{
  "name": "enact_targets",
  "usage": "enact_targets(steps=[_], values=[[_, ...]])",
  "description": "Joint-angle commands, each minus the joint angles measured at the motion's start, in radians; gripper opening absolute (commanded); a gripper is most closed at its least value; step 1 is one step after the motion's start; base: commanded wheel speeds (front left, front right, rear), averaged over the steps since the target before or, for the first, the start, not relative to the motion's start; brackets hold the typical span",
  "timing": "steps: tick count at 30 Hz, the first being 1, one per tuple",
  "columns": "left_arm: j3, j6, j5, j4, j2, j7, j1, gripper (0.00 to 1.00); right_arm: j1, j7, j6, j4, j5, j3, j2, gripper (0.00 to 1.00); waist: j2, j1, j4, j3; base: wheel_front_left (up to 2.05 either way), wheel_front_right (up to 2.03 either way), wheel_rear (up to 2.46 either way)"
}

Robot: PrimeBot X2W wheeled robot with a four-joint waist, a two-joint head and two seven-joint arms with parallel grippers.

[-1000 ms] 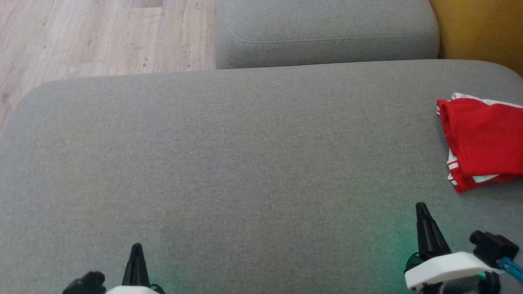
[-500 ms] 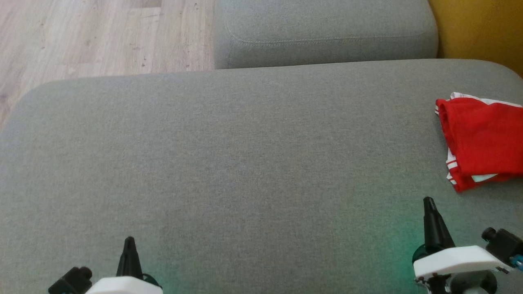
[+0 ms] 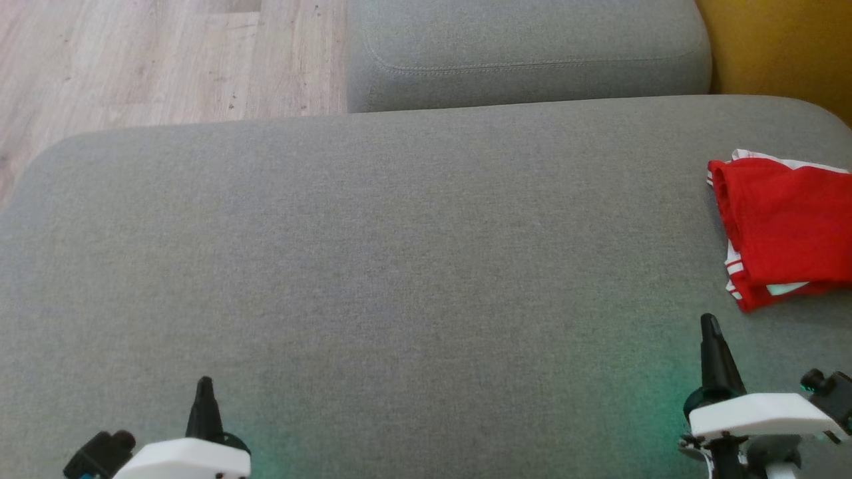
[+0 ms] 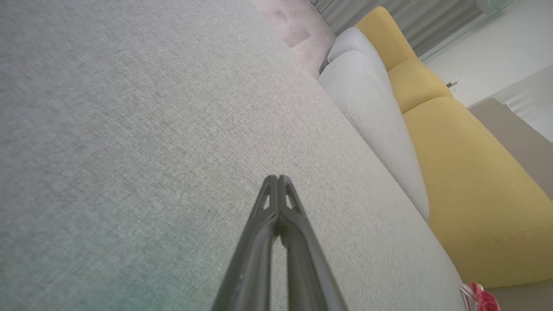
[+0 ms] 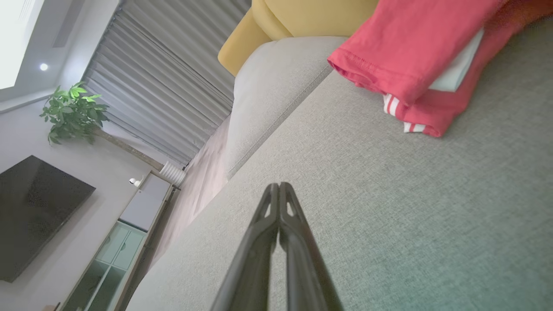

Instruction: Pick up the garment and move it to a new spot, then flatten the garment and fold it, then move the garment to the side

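garment [image 3: 785, 229]: lying folded at sofa seat's [image 3: 399, 266] right edge | right gripper [image 3: 711, 326]: sitting nearer, garment ahead and rightward, fingers pressed together, holding nothing | left gripper [image 3: 203, 386]: resting well apart, pressed together

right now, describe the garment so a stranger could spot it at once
Find the wide grey cushion in front of the robot and follow it to its right side. The garment lies there in a folded bundle. It is bright red with white stripes, the only colour on the plain grey fabric.
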Motion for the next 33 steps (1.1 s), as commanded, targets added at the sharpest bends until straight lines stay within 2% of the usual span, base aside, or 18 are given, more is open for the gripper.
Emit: enact_targets(steps=[1,33], values=[[0.033,-0.007,-0.017,-0.023,0.003,0.003,-0.057,0.00,-0.056,0.006,0.000,-0.031,0.026,0.004,-0.023,0.00,0.0000,0.0000,0.000,0.000,0.00,0.00,0.00],[0.175,-0.105,-0.295,-0.018,-0.045,0.098,-0.115,0.00,-0.106,0.079,-0.001,-0.026,0.429,-0.034,-0.026,0.00,0.0000,0.0000,-0.009,0.000,0.00,0.00,0.00]])
